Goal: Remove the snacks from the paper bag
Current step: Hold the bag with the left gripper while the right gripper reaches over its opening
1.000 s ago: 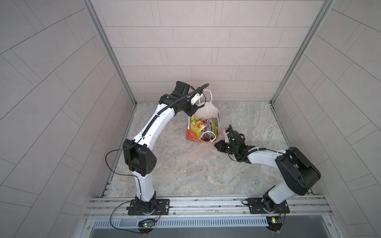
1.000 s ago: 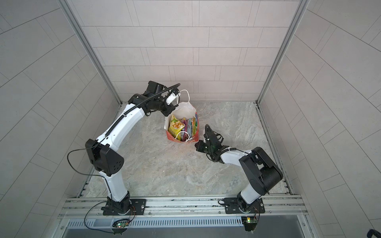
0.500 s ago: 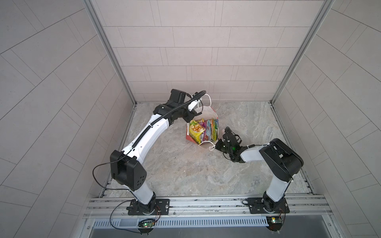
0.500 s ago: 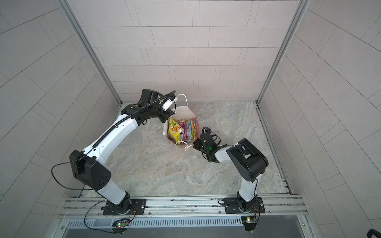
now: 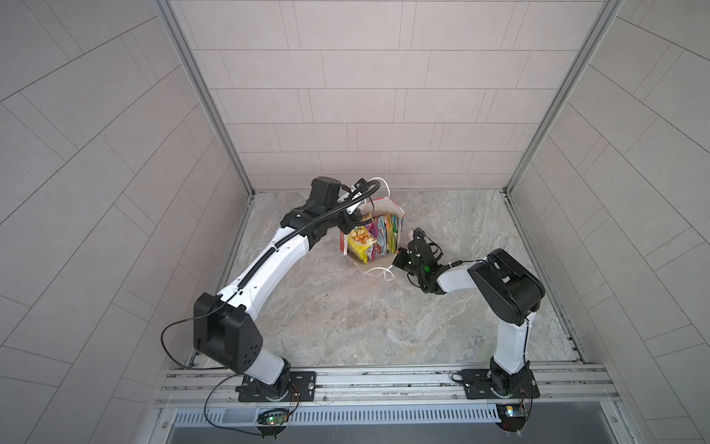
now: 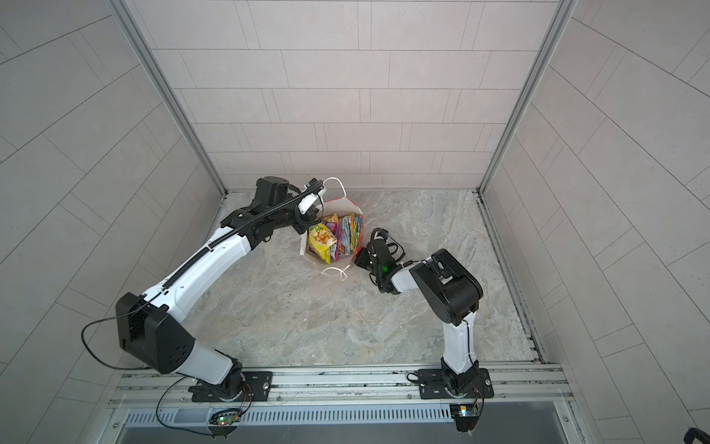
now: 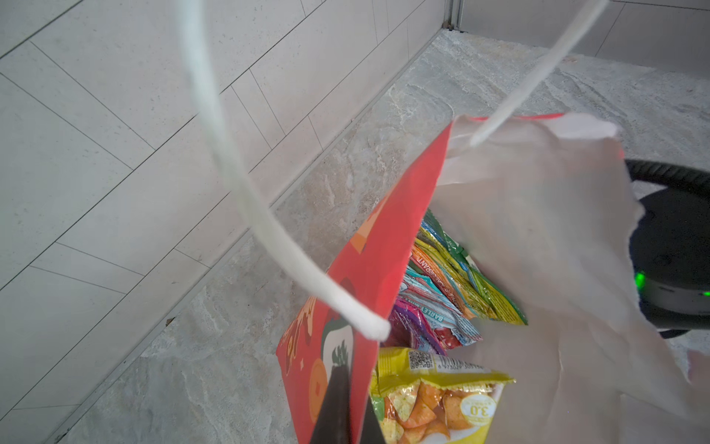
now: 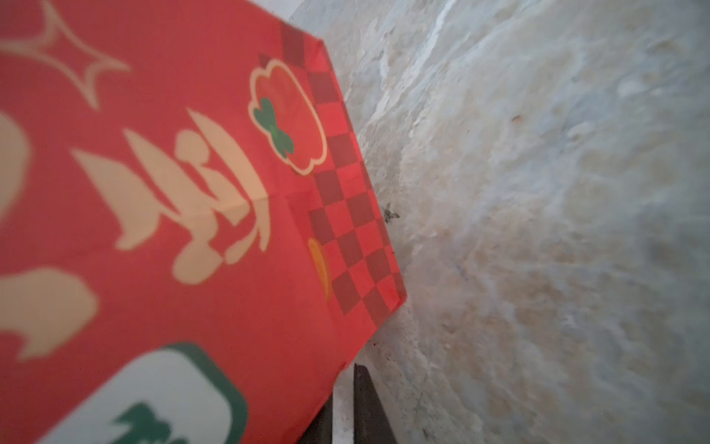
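Observation:
The red paper bag leans over on the marbled floor at the back middle, its white-lined mouth facing up and toward the front. Several snacks stand packed inside, with a yellow chip packet nearest the mouth. My left gripper is shut on the bag's red side wall, one finger outside and one inside. My right gripper is shut on the opposite edge of the bag. A white cord handle loops above the left gripper.
Tiled walls close the cell on three sides, and the bag lies near the back wall. A second white handle lies on the floor in front of the bag. The metal base rail runs along the front.
The bag has tipped further toward the front, so its mouth and packets show more. The left arm has swung lower and leftward; the right arm has folded in closer to the bag.

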You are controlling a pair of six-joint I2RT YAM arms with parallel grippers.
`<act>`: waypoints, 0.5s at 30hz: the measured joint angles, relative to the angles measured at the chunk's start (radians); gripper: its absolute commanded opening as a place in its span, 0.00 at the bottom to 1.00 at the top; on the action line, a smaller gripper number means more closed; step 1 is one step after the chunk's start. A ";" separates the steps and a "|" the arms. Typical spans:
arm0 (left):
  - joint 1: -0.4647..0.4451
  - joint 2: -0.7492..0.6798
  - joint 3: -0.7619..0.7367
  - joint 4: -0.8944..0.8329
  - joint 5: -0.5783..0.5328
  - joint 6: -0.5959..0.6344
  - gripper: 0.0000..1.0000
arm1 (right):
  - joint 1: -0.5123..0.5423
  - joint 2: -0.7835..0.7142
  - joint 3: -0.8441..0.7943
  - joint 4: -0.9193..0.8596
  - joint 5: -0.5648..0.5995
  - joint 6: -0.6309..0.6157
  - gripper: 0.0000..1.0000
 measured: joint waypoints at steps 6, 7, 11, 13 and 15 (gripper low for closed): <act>0.002 -0.065 -0.097 0.038 0.034 0.036 0.00 | -0.042 -0.024 -0.014 -0.019 -0.064 -0.050 0.27; 0.002 -0.071 -0.105 0.039 0.045 0.049 0.00 | -0.044 -0.043 -0.026 -0.029 -0.082 -0.065 0.29; 0.002 -0.115 -0.176 0.058 0.084 0.103 0.00 | -0.046 -0.182 -0.101 -0.073 -0.148 -0.147 0.33; 0.002 -0.142 -0.211 0.073 0.094 0.129 0.00 | -0.046 -0.271 -0.128 -0.136 -0.161 -0.196 0.35; 0.002 -0.160 -0.237 0.082 0.102 0.149 0.00 | -0.047 -0.348 -0.131 -0.225 -0.160 -0.249 0.35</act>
